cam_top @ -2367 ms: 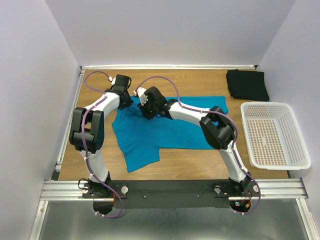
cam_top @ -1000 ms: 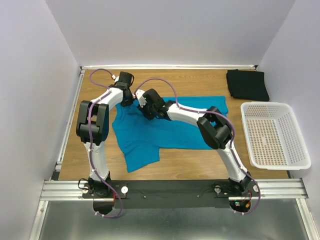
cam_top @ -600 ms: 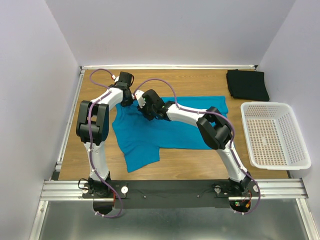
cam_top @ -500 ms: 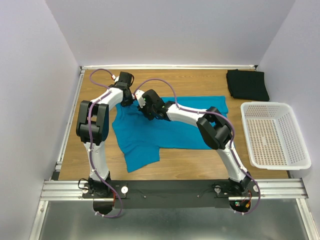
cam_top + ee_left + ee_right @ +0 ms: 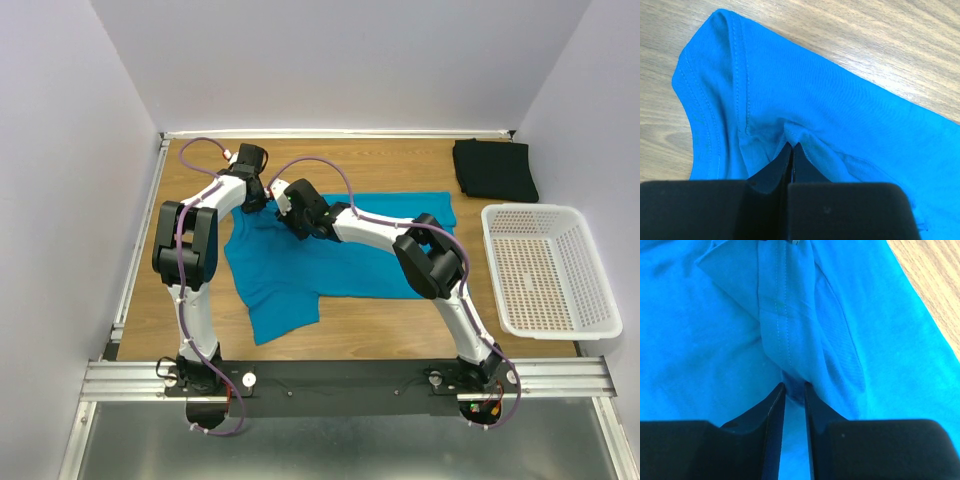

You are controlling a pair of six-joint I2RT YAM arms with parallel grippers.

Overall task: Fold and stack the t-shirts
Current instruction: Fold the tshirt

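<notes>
On the tabletop [image 5: 400,165], teal shirt [image 5: 300,270] pinched once.
Left gripper [image 5: 791,147] clamped tight on bunched cloth; right gripper [image 5: 795,387], jaws barely apart, is at a hemmed fold.

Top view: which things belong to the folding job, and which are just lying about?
Job: teal-blue t-shirt, pinched by the left gripper; black t-shirt, folded, far right corner.
Lying about: white basket, empty, right edge.

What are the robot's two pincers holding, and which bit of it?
Only the left holds the blue t-shirt: the left pincer pinches a pucker of cloth by a sleeve seam, the right pincer is open at a stitched fold.
</notes>
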